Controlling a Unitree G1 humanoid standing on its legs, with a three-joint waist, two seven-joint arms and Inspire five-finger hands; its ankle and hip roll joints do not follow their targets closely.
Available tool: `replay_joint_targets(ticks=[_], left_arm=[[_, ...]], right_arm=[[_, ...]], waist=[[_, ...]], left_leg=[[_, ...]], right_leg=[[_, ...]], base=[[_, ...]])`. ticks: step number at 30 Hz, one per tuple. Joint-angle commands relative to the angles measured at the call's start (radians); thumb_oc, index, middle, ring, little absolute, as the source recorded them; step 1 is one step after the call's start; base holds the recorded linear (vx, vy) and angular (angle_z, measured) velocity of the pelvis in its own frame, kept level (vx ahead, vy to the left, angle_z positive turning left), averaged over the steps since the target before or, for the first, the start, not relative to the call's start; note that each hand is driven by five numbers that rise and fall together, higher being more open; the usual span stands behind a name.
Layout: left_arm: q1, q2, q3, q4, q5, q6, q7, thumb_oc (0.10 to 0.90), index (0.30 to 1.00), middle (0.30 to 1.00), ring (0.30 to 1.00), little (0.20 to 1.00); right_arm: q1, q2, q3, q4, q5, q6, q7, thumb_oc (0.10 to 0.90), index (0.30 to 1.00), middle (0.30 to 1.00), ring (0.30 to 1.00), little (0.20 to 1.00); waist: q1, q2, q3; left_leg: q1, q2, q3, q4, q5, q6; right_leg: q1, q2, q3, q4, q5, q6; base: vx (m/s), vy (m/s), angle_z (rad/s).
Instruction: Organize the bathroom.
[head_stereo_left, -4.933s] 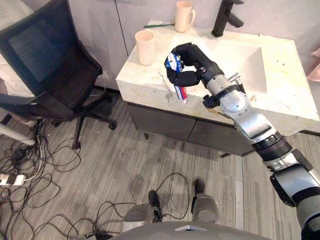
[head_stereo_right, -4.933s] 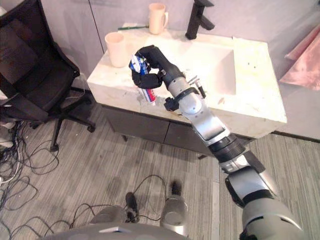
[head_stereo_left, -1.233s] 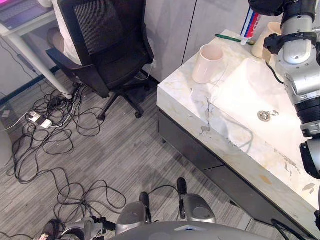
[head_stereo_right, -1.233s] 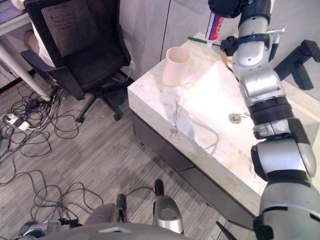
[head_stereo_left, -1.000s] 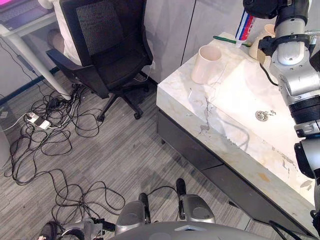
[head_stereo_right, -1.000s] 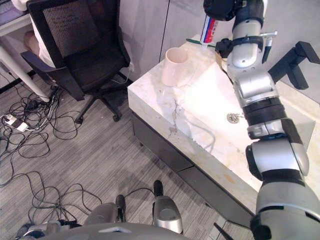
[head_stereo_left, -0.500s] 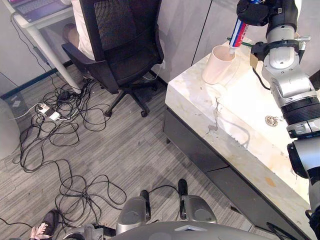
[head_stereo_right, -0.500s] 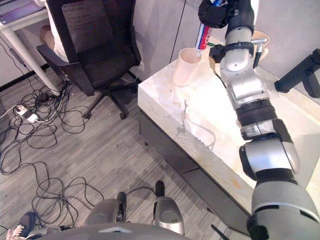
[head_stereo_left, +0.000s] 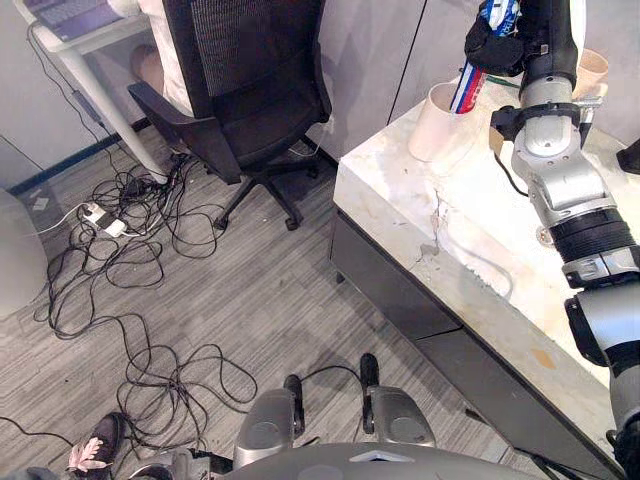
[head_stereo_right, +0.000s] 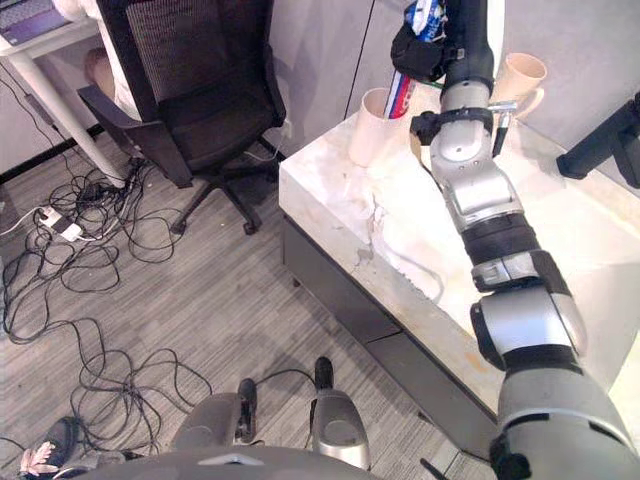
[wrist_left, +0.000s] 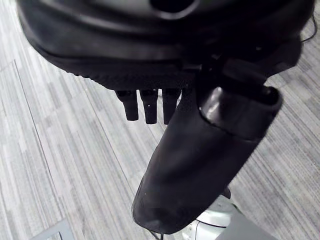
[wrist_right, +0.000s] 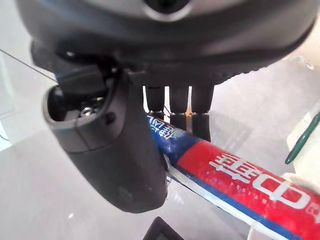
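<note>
Two cups: a pale cup (head_stereo_left: 436, 122) near the counter's front corner, a second mug (head_stereo_right: 520, 78) further back on the marble counter (head_stereo_left: 400, 200)
Right hand: the right hand (head_stereo_left: 497, 42) is curled round the upper end of the toothpaste tube (head_stereo_left: 466, 88), fingers and thumb pinching it, as the right wrist view shows
Toothpaste tube: upright, slightly tilted, its lower end at or just inside the pale cup's mouth; how deep it sits I cannot tell
Left hand: the left hand (wrist_left: 150, 105) hangs over the floor, fingers relaxed, holding nothing
Done: tube brought to the cup
Left: judged, lowering and letting go; a green toothbrush (wrist_right: 302, 139) lies on the counter, likely to be stowed next
Nearby: an office chair (head_stereo_left: 240, 90) beside the counter
</note>
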Motion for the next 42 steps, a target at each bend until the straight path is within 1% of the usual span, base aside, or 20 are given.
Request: replay_joint_targets(ticks=[1, 4, 5, 6, 8, 10, 12, 16, 17, 23, 25, 27, 29, 31, 33, 37, 42], left_arm=[[0.063, 0.06, -0.032, 0.014, -0.004, 0.01, 0.028, 0.8, 0.9, 0.9, 0.9, 0.9], [0.055, 0.063, -0.034, 0.014, -0.012, 0.001, 0.026, 0.8, 0.9, 0.9, 0.9, 0.9], [0.053, 0.064, -0.034, 0.013, -0.01, -0.001, 0.021, 0.8, 0.9, 0.9, 0.9, 0.9], [0.05, 0.066, -0.034, 0.012, -0.011, -0.003, 0.015, 0.8, 0.9, 0.9, 0.9, 0.9], [0.047, 0.065, -0.037, 0.01, -0.008, -0.004, 0.009, 0.8, 0.9, 0.9, 0.9, 0.9], [0.046, 0.064, -0.039, 0.008, -0.004, -0.003, 0.007, 0.8, 0.9, 0.9, 0.9, 0.9], [0.046, 0.059, -0.044, 0.009, -0.003, -0.008, 0.008, 0.8, 0.9, 0.9, 0.9, 0.9], [0.045, 0.054, -0.047, 0.009, 0.008, -0.009, 0.008, 0.8, 0.9, 0.9, 0.9, 0.9], [0.041, 0.054, -0.048, 0.007, 0.016, -0.002, 0.005, 0.8, 0.9, 0.9, 0.9, 0.9], [0.04, 0.052, -0.046, 0.008, 0.038, 0.003, -0.002, 0.8, 0.9, 0.9, 0.9, 0.9], [0.04, 0.053, -0.049, 0.007, 0.045, 0.008, -0.004, 0.8, 0.9, 0.9, 0.9, 0.9], [0.038, 0.055, -0.048, 0.006, 0.053, 0.01, -0.009, 0.8, 0.9, 0.9, 0.9, 0.9], [0.035, 0.057, -0.048, 0.008, 0.061, 0.01, -0.016, 0.8, 0.9, 0.9, 0.9, 0.9], [0.03, 0.055, -0.047, 0.008, 0.077, 0.017, -0.02, 0.8, 0.9, 0.9, 0.9, 0.9], [0.027, 0.054, -0.05, 0.006, 0.082, 0.022, -0.019, 0.8, 0.9, 0.9, 0.9, 0.9], [0.017, 0.055, -0.046, 0.012, 0.092, 0.027, -0.025, 0.8, 0.9, 0.9, 0.9, 0.9], [0.0, 0.059, -0.048, 0.009, 0.086, 0.045, -0.031, 0.8, 0.9, 0.9, 0.9, 0.9]], right_arm=[[-0.116, -0.032, -0.108, -0.02, 0.0, -0.13, -0.066, 0.4, 0.3, 0.3, 0.3, 0.3], [-0.114, -0.017, -0.115, -0.023, 0.029, -0.134, -0.065, 0.4, 0.3, 0.3, 0.3, 0.3], [-0.116, -0.013, -0.114, -0.023, 0.034, -0.135, -0.065, 0.535, 0.502, 0.502, 0.502, 0.502], [-0.117, -0.004, -0.112, -0.023, 0.046, -0.134, -0.053, 0.8, 0.9, 0.9, 0.9, 0.9], [-0.114, 0.007, -0.107, -0.027, 0.069, -0.117, -0.028, 0.8, 0.9, 0.9, 0.9, 0.9], [-0.113, 0.011, -0.105, -0.029, 0.066, -0.109, -0.02, 0.8, 0.9, 0.9, 0.9, 0.9], [-0.109, 0.02, -0.1, -0.024, 0.082, -0.111, -0.01, 0.8, 0.9, 0.9, 0.9, 0.9], [-0.099, 0.027, -0.102, -0.03, 0.071, -0.096, 0.013, 0.8, 0.9, 0.9, 0.9, 0.9], [-0.1, 0.025, -0.101, -0.035, 0.062, -0.082, 0.027, 0.8, 0.9, 0.9, 0.9, 0.9], [-0.1, 0.018, -0.092, -0.037, 0.057, -0.063, 0.065, 0.8, 0.9, 0.9, 0.9, 0.9], [-0.09, 0.012, -0.089, -0.048, 0.05, -0.037, 0.101, 0.8, 0.9, 0.9, 0.9, 0.9], [-0.089, 0.01, -0.082, -0.046, 0.046, -0.026, 0.127, 0.8, 0.9, 0.9, 0.9, 0.9], [-0.086, 0.015, -0.075, -0.046, 0.049, -0.015, 0.149, 0.8, 0.9, 0.9, 0.9, 0.9], [-0.068, 0.028, -0.061, -0.057, 0.041, 0.008, 0.206, 0.8, 0.9, 0.9, 0.9, 0.9], [-0.056, 0.039, -0.051, -0.073, 0.042, 0.021, 0.216, 0.8, 0.9, 0.9, 0.9, 0.9], [-0.03, 0.058, -0.042, -0.108, 0.05, 0.026, 0.251, 0.8, 0.9, 0.9, 0.9, 0.9], [-0.02, 0.059, -0.035, -0.151, -0.042, 0.012, 0.248, 0.8, 0.9, 0.9, 0.9, 0.9]], waist=[[0.027, -0.01, -0.032], [0.026, -0.004, -0.018], [0.025, 0.0, -0.013], [0.024, 0.004, -0.008], [0.023, 0.007, -0.005], [0.022, 0.009, -0.004], [0.023, 0.009, -0.004], [0.021, 0.004, -0.009], [0.018, 0.001, -0.014], [0.01, -0.004, -0.022], [0.002, -0.009, -0.03], [-0.004, -0.01, -0.031], [-0.009, -0.01, -0.033], [-0.018, -0.013, -0.039], [-0.022, -0.015, -0.04], [-0.036, -0.02, -0.044], [-0.053, -0.024, -0.046]], left_leg=[[0.093, -0.029, 0.036, -0.113, -0.008, 0.051], [0.081, -0.03, 0.037, -0.111, -0.005, 0.049], [0.078, -0.03, 0.038, -0.111, -0.003, 0.048], [0.074, -0.03, 0.039, -0.11, -0.002, 0.047], [0.07, -0.032, 0.038, -0.109, 0.0, 0.045], [0.07, -0.033, 0.037, -0.11, 0.001, 0.044], [0.071, -0.035, 0.035, -0.113, 0.003, 0.044], [0.073, -0.033, 0.037, -0.112, 0.0, 0.044], [0.076, -0.033, 0.038, -0.113, -0.001, 0.044], [0.085, -0.033, 0.042, -0.12, -0.001, 0.046], [0.091, -0.034, 0.043, -0.121, -0.003, 0.049], [0.093, -0.035, 0.043, -0.123, -0.003, 0.051], [0.096, -0.035, 0.045, -0.124, -0.005, 0.052], [0.101, -0.037, 0.049, -0.124, -0.008, 0.055], [0.102, -0.038, 0.05, -0.12, -0.011, 0.058], [0.105, -0.039, 0.057, -0.11, -0.02, 0.063], [0.107, -0.039, 0.067, -0.107, -0.022, 0.068]], right_leg=[[-0.069, 0.029, 0.067, 0.097, -0.114, 0.021], [-0.074, 0.029, 0.072, 0.091, -0.111, 0.019], [-0.075, 0.029, 0.073, 0.09, -0.11, 0.018], [-0.077, 0.029, 0.075, 0.09, -0.111, 0.017], [-0.077, 0.03, 0.08, 0.091, -0.113, 0.016], [-0.077, 0.03, 0.08, 0.09, -0.113, 0.015], [-0.074, 0.03, 0.079, 0.086, -0.113, 0.014], [-0.071, 0.03, 0.079, 0.086, -0.114, 0.016], [-0.067, 0.031, 0.081, 0.082, -0.113, 0.016], [-0.062, 0.036, 0.092, 0.078, -0.112, 0.016], [-0.057, 0.039, 0.1, 0.075, -0.11, 0.016], [-0.056, 0.04, 0.107, 0.074, -0.108, 0.016], [-0.056, 0.041, 0.113, 0.073, -0.107, 0.016], [-0.057, 0.042, 0.121, 0.073, -0.103, 0.018], [-0.058, 0.043, 0.126, 0.075, -0.102, 0.017], [-0.06, 0.045, 0.139, 0.079, -0.1, 0.017], [-0.06, 0.046, 0.152, 0.075, -0.094, 0.017]], base=[[0.0, 0.0, 0.0], [-0.06, -0.009, 0.01], [-0.08, 0.005, 0.03], [-0.06, 0.013, 0.03], [-0.02, 0.008, 0.01], [0.0, 0.0, 0.0], [0.0, 0.0, 0.0], [0.0, 0.0, 0.0], [0.0, 0.0, 0.0], [0.0, 0.007, -0.03], [0.01, 0.009, -0.08], [-0.01, 0.027, -0.08], [-0.01, 0.033, -0.09], [0.0, 0.035, -0.06], [0.01, 0.031, -0.08], [0.01, 0.022, -0.1], [-0.01, 0.025, -0.16]])
